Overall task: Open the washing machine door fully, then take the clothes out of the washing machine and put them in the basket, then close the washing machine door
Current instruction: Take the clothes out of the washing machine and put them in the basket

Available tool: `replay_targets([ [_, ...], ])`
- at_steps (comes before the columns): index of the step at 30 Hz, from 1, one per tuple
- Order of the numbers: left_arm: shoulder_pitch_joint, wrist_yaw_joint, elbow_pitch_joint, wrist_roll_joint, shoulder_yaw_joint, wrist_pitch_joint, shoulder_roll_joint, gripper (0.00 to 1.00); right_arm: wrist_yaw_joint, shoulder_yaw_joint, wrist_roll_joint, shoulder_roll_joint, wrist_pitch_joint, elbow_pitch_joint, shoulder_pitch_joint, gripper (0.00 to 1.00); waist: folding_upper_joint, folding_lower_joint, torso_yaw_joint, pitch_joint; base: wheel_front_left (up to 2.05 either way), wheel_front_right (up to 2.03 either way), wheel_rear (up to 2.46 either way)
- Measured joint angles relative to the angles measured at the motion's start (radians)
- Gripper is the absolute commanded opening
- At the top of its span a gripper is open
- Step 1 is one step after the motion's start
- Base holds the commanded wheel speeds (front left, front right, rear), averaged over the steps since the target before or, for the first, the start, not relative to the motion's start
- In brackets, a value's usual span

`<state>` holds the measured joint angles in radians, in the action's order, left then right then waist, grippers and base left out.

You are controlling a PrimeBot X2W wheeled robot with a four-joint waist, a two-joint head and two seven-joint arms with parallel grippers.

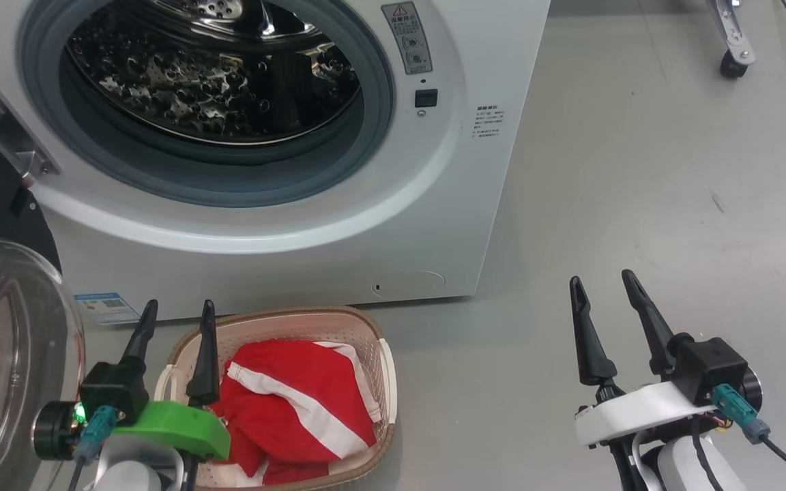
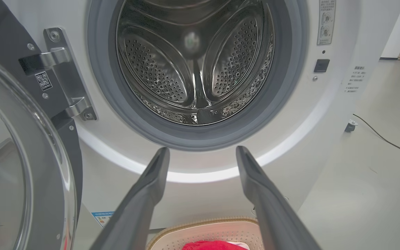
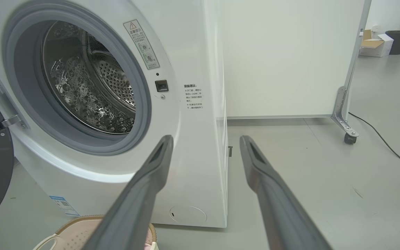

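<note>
– Left gripper [image 1: 180, 307] right under the lens: fingers spread wide, nothing between them, at the left edge of the basket [image 1: 387, 382].
– The right gripper [image 1: 602, 278] matches it, fingers apart and empty, over bare floor [image 1: 638, 170], well apart from the washing machine [image 1: 284, 273].
– And the clothes [image 1: 297, 392]?
– Red with white bands, heaped in the basket, which sits just in front of the machine. What shows of the drum [image 1: 215, 82] is bare steel.
– So by my reading, the washing machine door [image 1: 4, 354] is what's left. Where is it?
– Swung out on the robot's left, just beside the left gripper, with the glass bowl bulging our way. It hangs off the hinge [image 1: 4, 136].
– How will it handle?
– It's rigid, probably with some weight, but it only swings on that hinge. A push should do it, no pinch needed. The black rim [image 1: 4, 204] looks glossy and slick, and a fingertip would likely slide off the curved glass.
– So where do you take it?
– Flat against the rim, on the side away from the hinge, for leverage. That free edge is out of frame, though.
– Any worry?
– The basket sits close to the sweep. I can't tell whether the door clears it.
</note>
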<state>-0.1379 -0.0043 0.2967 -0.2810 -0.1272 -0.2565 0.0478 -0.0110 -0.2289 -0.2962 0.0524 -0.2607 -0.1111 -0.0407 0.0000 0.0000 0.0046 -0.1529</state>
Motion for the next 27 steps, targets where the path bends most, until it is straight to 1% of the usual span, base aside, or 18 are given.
replay_targets([
  [7,0.081,0.001,-0.031,0.001,-0.009,0.0,0.0,1.0,-0.001,0.0,0.0,-0.004,0.0,-0.001,0.056,1.0,0.0,0.0,0.01,0.062,0.0,0.0,0.0],
  [12,0.134,0.014,-0.061,0.004,-0.018,0.0,0.0,1.0,-0.002,-0.007,0.0,-0.006,0.0,0.001,0.095,1.0,0.0,0.0,0.013,0.095,0.0,0.0,0.0],
  [17,0.164,0.018,-0.085,0.01,-0.033,0.0,0.0,1.0,-0.002,-0.008,0.0,-0.007,0.0,0.005,0.111,1.0,0.0,0.0,0.015,0.113,0.0,0.0,0.0],
  [19,0.177,0.022,-0.098,0.01,-0.033,0.0,0.0,1.0,-0.011,-0.008,0.0,-0.007,0.0,0.008,0.117,1.0,0.0,0.0,0.016,0.117,0.0,0.0,0.0],
  [25,0.193,0.036,-0.129,0.012,-0.034,0.0,0.001,1.0,-0.011,-0.016,0.0,-0.007,0.0,0.015,0.127,1.0,0.0,0.0,0.015,0.122,0.0,0.0,0.0],
  [27,0.197,0.039,-0.138,0.016,-0.035,0.0,0.001,1.0,-0.018,-0.018,0.0,-0.007,0.0,0.017,0.132,1.0,0.0,0.0,0.014,0.123,0.0,0.0,0.0],
])
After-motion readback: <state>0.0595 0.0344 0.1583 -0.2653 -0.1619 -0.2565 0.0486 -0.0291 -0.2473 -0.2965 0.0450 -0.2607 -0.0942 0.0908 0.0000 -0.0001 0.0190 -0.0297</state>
